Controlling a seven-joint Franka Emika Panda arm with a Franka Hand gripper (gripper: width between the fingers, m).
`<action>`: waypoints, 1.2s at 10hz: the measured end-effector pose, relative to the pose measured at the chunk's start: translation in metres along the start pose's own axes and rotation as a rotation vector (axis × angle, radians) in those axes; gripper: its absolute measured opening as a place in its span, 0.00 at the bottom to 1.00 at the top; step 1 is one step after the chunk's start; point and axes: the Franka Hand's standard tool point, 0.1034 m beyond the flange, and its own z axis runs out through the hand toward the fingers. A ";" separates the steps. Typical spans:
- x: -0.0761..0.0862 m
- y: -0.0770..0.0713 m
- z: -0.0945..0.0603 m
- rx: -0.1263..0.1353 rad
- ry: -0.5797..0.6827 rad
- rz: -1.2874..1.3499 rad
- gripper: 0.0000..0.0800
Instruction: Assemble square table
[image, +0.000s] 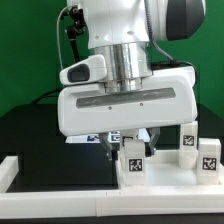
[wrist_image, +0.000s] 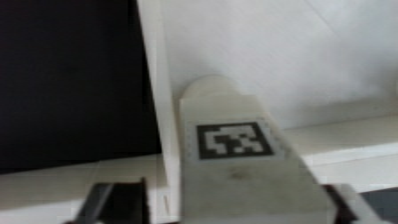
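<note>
My gripper (wrist_image: 228, 205) points down over a white table leg (wrist_image: 240, 150) with a black-and-white tag, and the leg stands between my fingers. One fingertip (wrist_image: 342, 205) lies against the leg. The other fingertip (wrist_image: 118, 203) is a narrow gap away from it, so the jaws are open around the leg. In the exterior view this leg (image: 133, 157) stands just under the gripper (image: 131, 140). Two more tagged legs (image: 187, 143) (image: 208, 158) stand at the exterior view's right. The square slab is not clearly seen.
A long white border bar (image: 60, 205) runs along the front with a raised end (image: 8, 170) at the exterior view's left. Its edge (wrist_image: 157, 90) shows beside the leg between my fingers. The marker board (image: 88, 141) lies on the black table behind the gripper.
</note>
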 end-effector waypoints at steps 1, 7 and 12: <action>0.000 0.000 0.000 0.001 0.000 0.072 0.42; 0.000 0.001 -0.001 0.004 -0.005 0.578 0.36; -0.003 -0.005 0.002 0.062 -0.048 1.301 0.36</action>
